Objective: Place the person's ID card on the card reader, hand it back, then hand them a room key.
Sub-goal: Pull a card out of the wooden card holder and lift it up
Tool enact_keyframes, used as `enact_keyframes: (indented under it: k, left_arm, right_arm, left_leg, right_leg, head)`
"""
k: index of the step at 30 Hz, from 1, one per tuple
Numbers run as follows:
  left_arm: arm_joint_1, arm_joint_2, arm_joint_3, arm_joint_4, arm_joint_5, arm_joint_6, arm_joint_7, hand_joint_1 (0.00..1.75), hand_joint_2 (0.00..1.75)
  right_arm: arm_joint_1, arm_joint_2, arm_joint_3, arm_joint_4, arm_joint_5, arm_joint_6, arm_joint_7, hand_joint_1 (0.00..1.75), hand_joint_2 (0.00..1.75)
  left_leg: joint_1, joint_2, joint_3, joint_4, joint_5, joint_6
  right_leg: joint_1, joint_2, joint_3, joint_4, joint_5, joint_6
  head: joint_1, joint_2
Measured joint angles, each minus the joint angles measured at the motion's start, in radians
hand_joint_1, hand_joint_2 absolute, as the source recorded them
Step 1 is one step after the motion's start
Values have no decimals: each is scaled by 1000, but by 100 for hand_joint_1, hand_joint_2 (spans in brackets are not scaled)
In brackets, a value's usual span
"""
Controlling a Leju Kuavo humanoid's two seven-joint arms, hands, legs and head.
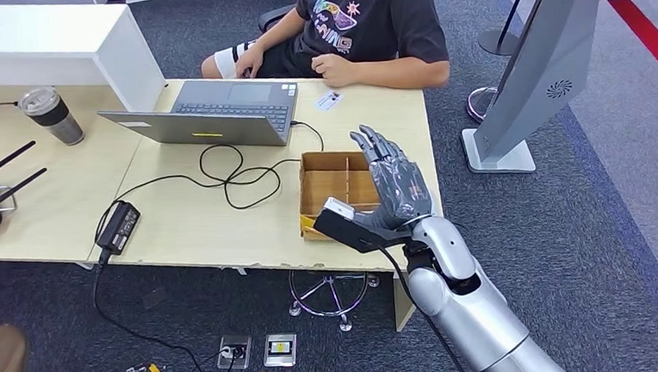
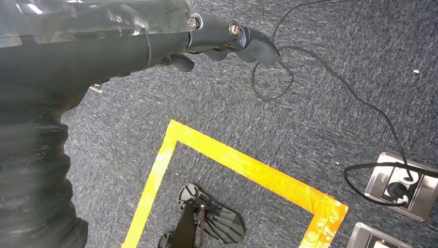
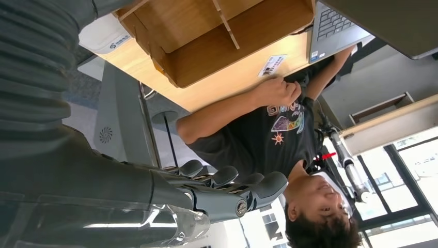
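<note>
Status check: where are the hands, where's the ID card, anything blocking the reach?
Right hand open, raised over the cardboard box. Left hand hanging above the floor, holding nothing. ID card flat on the table by the person's fist. Path to it looks clear.

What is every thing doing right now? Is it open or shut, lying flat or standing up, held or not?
Laptop: lid open, lying nearly flat on the table.
ID card: flat on the table by the person's fist, not held.
Cardboard box: open on top, dividers inside.
Tumbler: upright, lid on.
Right hand: raised over the box, fingers apart, holding nothing.
Left hand: hangs above the carpet; grip unclear.
</note>
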Motion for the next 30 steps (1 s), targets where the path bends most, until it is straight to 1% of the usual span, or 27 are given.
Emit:
enact_keyframes:
  k: [16, 20, 30]
  left_arm:
    - [0, 0, 0, 0, 0, 0, -3, 0, 175]
    - [0, 0, 0, 0, 1, 0, -3, 0, 175]
    - [0, 0, 0, 0, 3, 0, -3, 0, 175]
  right_arm:
    - [4, 0, 12, 47, 0, -2, 12, 0, 175]
    - [4, 0, 14, 63, 13, -12, 27, 0, 175]
    - [4, 0, 15, 108, 19, -31, 33, 0, 175]
  left_leg:
    - [0, 0, 0, 0, 0, 0]
    - [0, 0, 0, 0, 0, 0]
    - [0, 0, 0, 0, 0, 0]
  right_leg:
    - [0, 0, 0, 0, 0, 0]
    - [0, 0, 0, 0, 0, 0]
    - [0, 0, 0, 0, 0, 0]
  head:
    - [0, 0]
    - [0, 0]
    - [0, 0]
